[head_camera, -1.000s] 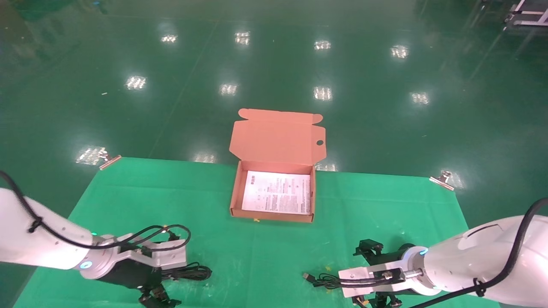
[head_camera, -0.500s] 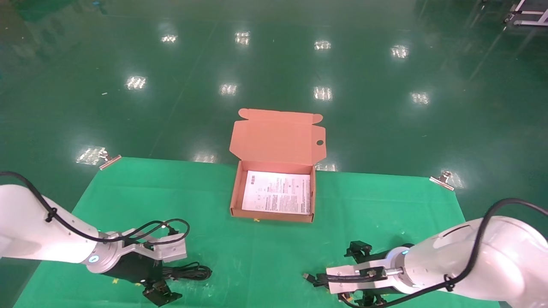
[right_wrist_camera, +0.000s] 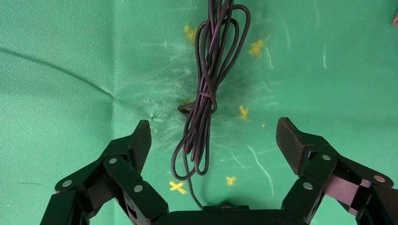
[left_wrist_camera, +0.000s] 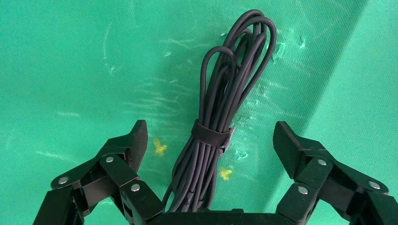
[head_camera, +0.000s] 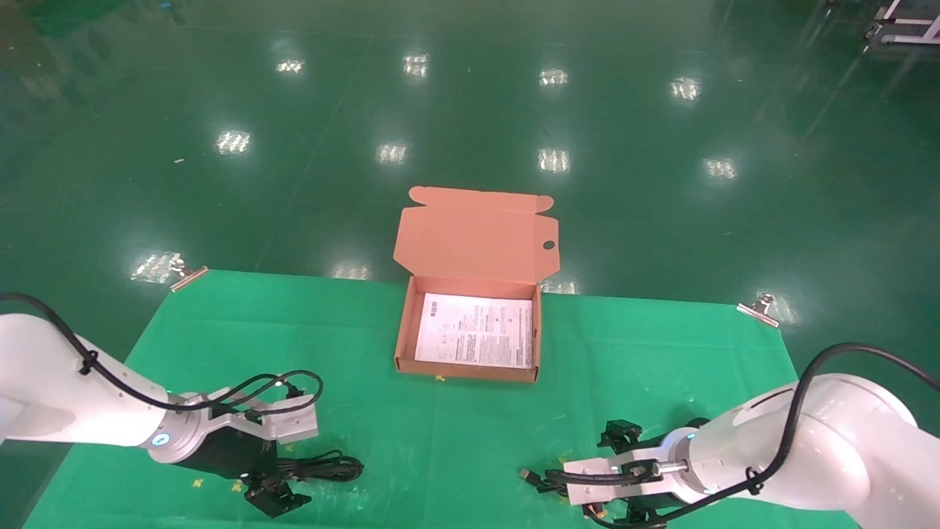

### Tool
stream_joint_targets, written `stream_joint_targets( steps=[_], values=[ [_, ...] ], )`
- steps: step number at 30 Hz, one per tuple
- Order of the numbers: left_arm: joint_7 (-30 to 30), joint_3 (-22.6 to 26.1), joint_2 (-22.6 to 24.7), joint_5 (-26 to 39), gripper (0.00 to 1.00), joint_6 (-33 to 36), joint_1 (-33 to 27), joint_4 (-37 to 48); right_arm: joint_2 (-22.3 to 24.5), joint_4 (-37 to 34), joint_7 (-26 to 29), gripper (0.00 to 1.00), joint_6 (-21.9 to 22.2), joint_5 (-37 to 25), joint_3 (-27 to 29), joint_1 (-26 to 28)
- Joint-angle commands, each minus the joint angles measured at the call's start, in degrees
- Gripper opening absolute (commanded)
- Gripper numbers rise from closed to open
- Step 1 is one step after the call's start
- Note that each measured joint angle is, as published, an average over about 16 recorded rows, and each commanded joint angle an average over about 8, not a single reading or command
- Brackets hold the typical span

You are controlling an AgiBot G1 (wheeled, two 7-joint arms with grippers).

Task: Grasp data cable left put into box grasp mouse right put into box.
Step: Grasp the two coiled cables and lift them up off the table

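Left hand [left_wrist_camera: 209,140] is spread wide over the thin black looped data cable [left_wrist_camera: 224,122], fingers on either side of the bundle and not touching it. Compared with half a second ago it's barely shifted, maybe slid a touch away from the robot, and the cable sits on the same spot of the green-cloth tabletop [head_camera: 367,345], near the left front edge. Right hand [right_wrist_camera: 213,140] is spread too, straddling the tied coil of the mouse's thin black cord [right_wrist_camera: 206,98]. That arm has crept a little to the right since the last frame. The mouse body itself I can barely make out; in the head view the white wrist covers that spot and only the cord, USB plug [head_camera: 526,475] and a dark rounded edge of the mouse stick out.

Count: one cable bundle, one mouse cord, one shallow salmon-orange cardboard box [head_camera: 470,371] at the middle of the tabletop, flap lid up, one white printed sheet [head_camera: 476,330] inside. Two metal clips [head_camera: 758,308] pin the cloth's far corners.
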Motion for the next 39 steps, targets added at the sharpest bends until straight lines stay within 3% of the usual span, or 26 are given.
stream_joint_targets(
  steps=[1, 39],
  values=[
    [0.05, -0.01, 0.06, -0.02, 0.0, -0.07, -0.06, 0.15, -0.05, -0.12, -0.03, 0.0, 0.06, -0.03, -0.02, -0.01],
    [-0.39, 0.01, -0.36, -0.03, 0.0, 0.36, 0.25, -1.1, 0.36, 0.69, 0.19, 0.0, -0.27, 0.22, 0.12, 0.1]
  ],
)
